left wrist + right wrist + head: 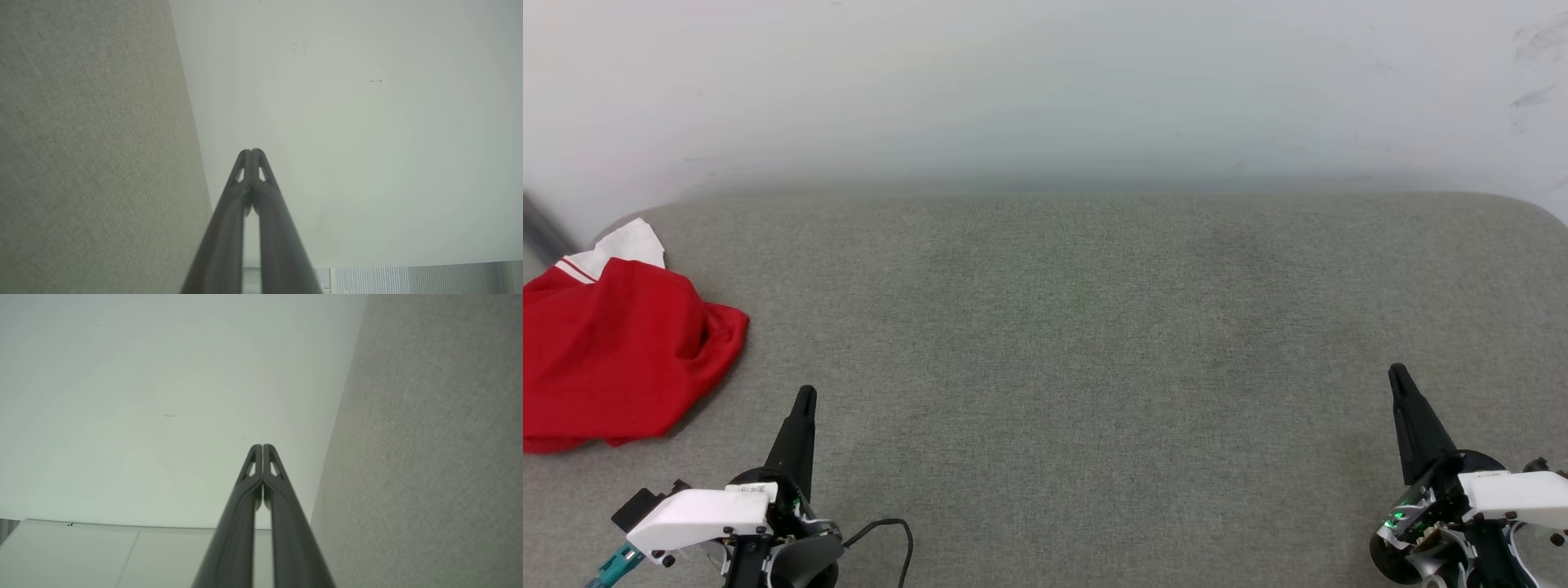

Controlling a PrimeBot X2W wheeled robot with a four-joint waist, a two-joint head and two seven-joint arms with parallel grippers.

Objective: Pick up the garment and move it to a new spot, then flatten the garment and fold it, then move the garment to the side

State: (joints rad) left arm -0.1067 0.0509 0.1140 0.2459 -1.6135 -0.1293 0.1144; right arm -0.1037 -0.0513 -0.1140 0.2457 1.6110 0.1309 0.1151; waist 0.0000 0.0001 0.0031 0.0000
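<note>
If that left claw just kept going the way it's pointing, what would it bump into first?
Probably the pale wall. The shut left gripper points across bare grey cushion; the red garment lies off to its left. Depth is unclear.

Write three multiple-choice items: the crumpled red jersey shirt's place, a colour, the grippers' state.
1. The crumpled bright red jersey shirt lies on the grey fabric surface at: A. left edge B. centre C. right edge
2. Its sleeve panel is: A. blue B. white C. black
3. The left gripper and right gripper are: A. open B. shut, empty C. holding the shirt
A, it sits at the head view's left edge; B, white shows at its top; B, fingertips touch in both wrist views.
</note>
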